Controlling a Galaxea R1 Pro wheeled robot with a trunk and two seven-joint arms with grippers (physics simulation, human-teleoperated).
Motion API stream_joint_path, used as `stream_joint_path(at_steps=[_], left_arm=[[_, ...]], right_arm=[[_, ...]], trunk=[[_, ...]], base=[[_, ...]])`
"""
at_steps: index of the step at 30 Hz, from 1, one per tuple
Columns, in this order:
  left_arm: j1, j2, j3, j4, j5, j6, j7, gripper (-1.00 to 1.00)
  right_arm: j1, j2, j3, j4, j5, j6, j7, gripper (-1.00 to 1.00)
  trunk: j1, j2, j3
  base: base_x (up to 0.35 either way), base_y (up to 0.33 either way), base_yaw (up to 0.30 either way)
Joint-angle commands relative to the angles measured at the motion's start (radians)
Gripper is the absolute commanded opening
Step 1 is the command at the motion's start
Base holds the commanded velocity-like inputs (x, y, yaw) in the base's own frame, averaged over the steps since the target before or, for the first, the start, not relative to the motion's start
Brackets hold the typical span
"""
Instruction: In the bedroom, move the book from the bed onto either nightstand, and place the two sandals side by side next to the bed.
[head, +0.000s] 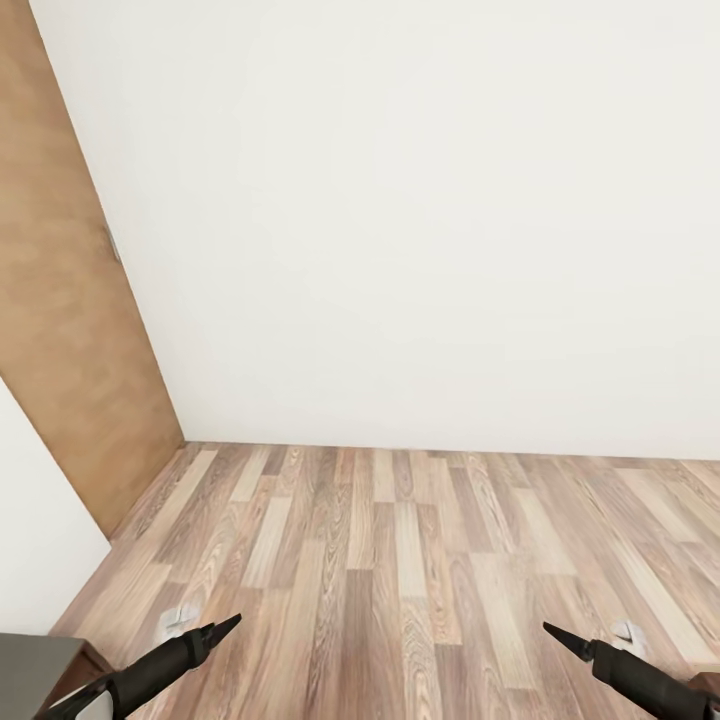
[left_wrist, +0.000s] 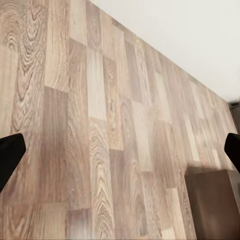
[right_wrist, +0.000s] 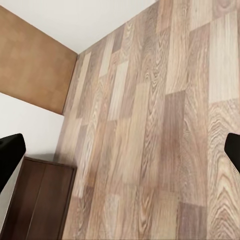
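Nearest, the left gripper (head: 225, 627) and right gripper (head: 555, 633) hang low over the plank floor (head: 400, 540), each with fingers spread wide apart in its wrist view and grasping nothing. A dark wooden corner (head: 75, 660) (furniture, unidentifiable) sits beside the left arm. Beyond the floor stand a white wall (head: 420, 220) and brown door (head: 60, 300). Book, bed and sandals lie somewhere out of frame, so which arm is nearer cannot be judged. No writing is legible.

left pincer (left_wrist: 120, 155) open, right pincer (right_wrist: 120, 150) open

bright, even light all over, white wall (head: 420, 200) flat with no glare, wood floor (head: 400, 560) crisp, wrist views a touch soft, faint shadows only
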Motion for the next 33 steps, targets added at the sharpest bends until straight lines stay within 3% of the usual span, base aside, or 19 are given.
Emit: stream_joint_path(at_steps=[1, 9, 33], left_arm=[[-0.001, 0.000, -0.008, 0.001, 0.004, -0.010, -0.001, 1.00], [-0.001, 0.000, -0.008, 0.001, 0.004, -0.010, -0.001, 1.00], [-0.001, 0.000, -0.008, 0.001, 0.004, -0.010, -0.001, 1.00]], right_arm=[[-0.002, 0.000, 0.008, 0.004, -0.008, -0.003, 0.004, 1.00], [-0.002, 0.000, 0.008, 0.004, -0.008, -0.003, 0.004, 1.00], [-0.002, 0.000, 0.008, 0.004, -0.008, -0.003, 0.004, 1.00]], trunk=[[0.001, 0.000, -0.001], [0.001, 0.000, -0.001], [0.001, 0.000, 0.022]], base=[[0.327, 0.000, 0.000], [0.218, 0.000, 0.000], [0.004, 0.000, -0.030]])
